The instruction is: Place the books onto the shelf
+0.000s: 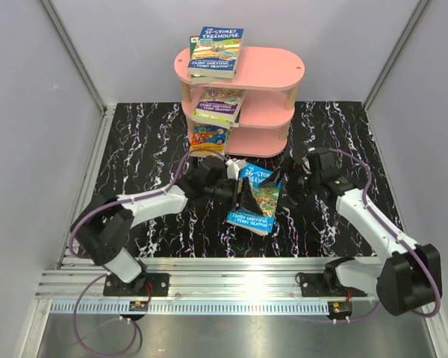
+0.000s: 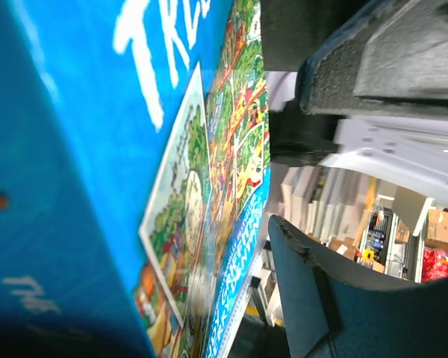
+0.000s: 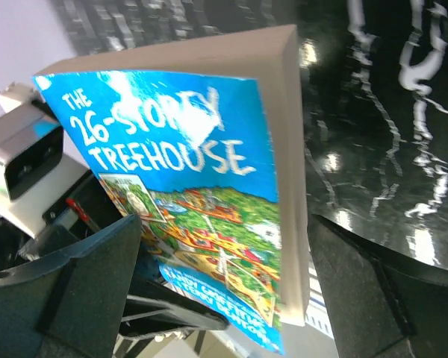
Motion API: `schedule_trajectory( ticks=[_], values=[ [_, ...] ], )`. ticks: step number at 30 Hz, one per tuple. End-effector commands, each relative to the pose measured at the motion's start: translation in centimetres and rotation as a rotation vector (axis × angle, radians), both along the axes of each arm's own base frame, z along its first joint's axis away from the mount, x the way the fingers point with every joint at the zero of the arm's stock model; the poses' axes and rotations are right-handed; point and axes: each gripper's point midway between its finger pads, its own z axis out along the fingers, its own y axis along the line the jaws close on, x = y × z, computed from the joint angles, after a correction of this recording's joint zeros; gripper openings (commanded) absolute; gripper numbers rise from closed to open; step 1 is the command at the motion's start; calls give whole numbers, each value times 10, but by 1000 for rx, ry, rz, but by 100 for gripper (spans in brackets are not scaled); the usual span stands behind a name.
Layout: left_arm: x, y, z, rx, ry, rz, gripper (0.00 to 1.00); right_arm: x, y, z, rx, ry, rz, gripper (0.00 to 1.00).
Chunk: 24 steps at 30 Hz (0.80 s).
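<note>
Now left tool [image 1: 243, 197] grips the blue book [image 1: 261, 203]; right tool [image 3: 220, 246] stands open around it.

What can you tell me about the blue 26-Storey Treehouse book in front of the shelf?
The blue book is a thick glossy paperback, white title over a busy cartoon treehouse, pale page edges showing. It is closed, cover up, tilted, in front of the pink shelf over the black marbled table. The left gripper appears clamped on one edge; the right gripper stands open around it, apparently not touching. Whether a corner rests on the table is unclear.
</note>
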Motion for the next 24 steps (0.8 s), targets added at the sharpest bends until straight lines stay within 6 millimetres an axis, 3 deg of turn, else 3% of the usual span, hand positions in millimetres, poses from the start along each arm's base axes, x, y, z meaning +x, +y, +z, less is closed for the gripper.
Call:
schedule_trajectory(
  ticks=[1, 4, 10, 14, 17, 18, 21, 22, 24],
  values=[
    [10, -2, 88, -212, -174, -30, 0, -3, 4, 38, 34, -97, 36, 100],
    [9, -1, 115, -281, -186, -30, 0, -9, 4, 42, 61, -99, 34, 100],
    [3, -3, 150, -395, -161, -50, 0, -4, 15, 52, 143, -141, 51, 100],
    [2, -3, 148, -403, -145, -51, 0, 2, 23, 68, 199, -170, 68, 94],
    [2, -3, 140, -408, -118, -45, 0, 5, 28, 81, 242, -202, 89, 70],
    [1, -3, 142, -430, -106, -43, 1, 5, 30, 83, 252, -203, 93, 46],
    [0, -2, 141, -437, -92, -39, 7, 6, 29, 87, 250, -215, 95, 18],
    [0, -2, 139, -429, -91, -40, 20, 4, 29, 86, 248, -212, 99, 7],
    [2, -2, 131, -377, -96, -32, 39, 2, 28, 85, 238, -213, 105, 0]
  ],
)
